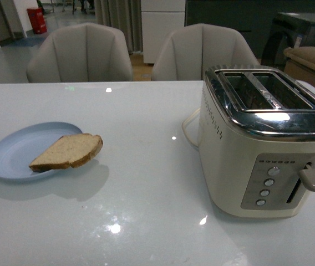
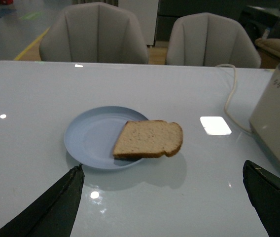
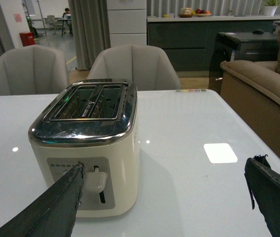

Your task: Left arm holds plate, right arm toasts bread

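Nearest to me, both arms are held well above the glossy white surface (image 1: 135,188). The left gripper (image 2: 162,166) has its dark fingers spread wide with nothing between them, and the right gripper (image 3: 164,163) is just as wide and just as empty. Straight ahead of the left gripper sits the plate (image 2: 93,138), round, shallow, matte pale blue. The left arm is plainly the nearer one to it. The bread (image 1: 69,151) lies partly on the plate, a half-slice with a porous light crumb and a darker crust. Its long axis points across toward the toaster, and its rounded end overhangs the plate's rim on that side, so it sits slightly tilted. From the right gripper the bread lies well off toward the robot's left, which I judge to be the reach that matters. Directly ahead of that gripper stands the toaster (image 1: 229,160), cream-bodied with a mirror-bright chrome top. Its two slots (image 1: 268,91) are empty and run back from the end that carries the lever (image 1: 313,180). A pale cord (image 1: 188,130) loops away behind it. Beyond the surface's far edge stand two padded grey chairs (image 1: 80,52).
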You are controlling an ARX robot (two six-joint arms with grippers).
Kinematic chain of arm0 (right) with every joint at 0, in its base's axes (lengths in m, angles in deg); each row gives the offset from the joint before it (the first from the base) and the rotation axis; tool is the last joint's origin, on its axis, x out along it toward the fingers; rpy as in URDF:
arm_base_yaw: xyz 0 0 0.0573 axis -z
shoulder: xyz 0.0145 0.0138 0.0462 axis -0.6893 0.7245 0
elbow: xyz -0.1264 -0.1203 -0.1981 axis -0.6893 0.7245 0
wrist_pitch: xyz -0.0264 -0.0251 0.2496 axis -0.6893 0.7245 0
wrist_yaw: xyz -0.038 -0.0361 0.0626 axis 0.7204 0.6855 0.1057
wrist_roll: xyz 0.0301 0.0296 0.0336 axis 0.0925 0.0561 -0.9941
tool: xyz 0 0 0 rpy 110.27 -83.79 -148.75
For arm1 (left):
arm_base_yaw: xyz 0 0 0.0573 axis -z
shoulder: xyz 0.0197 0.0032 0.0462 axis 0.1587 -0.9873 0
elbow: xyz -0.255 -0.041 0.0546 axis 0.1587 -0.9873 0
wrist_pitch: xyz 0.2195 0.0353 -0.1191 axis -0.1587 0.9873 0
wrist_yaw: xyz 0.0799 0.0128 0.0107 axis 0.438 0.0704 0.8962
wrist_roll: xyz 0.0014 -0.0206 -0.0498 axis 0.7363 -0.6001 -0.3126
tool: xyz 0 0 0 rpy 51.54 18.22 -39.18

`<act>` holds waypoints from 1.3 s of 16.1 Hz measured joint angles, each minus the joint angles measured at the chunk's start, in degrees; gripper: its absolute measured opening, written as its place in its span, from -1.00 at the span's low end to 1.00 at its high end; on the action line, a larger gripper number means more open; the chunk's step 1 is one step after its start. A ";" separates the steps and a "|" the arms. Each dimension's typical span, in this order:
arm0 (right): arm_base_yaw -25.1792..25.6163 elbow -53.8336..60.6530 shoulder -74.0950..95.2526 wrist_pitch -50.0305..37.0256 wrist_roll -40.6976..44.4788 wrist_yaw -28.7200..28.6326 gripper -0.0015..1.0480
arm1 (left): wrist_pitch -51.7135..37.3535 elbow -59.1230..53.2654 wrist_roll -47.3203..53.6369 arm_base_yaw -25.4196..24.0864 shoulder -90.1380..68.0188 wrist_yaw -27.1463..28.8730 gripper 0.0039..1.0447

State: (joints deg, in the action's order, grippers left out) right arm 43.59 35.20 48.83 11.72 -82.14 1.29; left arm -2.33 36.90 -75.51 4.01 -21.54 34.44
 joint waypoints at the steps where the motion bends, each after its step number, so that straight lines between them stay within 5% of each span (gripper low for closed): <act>1: 0.00 0.00 0.00 0.00 0.02 0.02 0.88 | -9.27 2.43 1.81 -1.16 -11.67 -1.25 0.88; 5: 0.00 0.00 0.00 0.00 0.00 0.02 0.88 | -25.14 16.09 3.87 -4.17 -41.94 -3.37 0.88; 11: 0.00 0.00 0.00 0.00 0.02 0.02 0.88 | -22.03 34.32 7.89 -5.33 -72.52 -3.54 0.88; 21: 0.00 0.00 0.00 0.00 0.00 0.02 0.88 | -16.76 56.15 11.26 -7.91 -95.27 -3.69 0.88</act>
State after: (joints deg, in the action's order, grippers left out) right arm 43.59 35.20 48.83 11.72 -82.14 1.31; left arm -19.09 93.05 -64.26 -3.90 -116.81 30.75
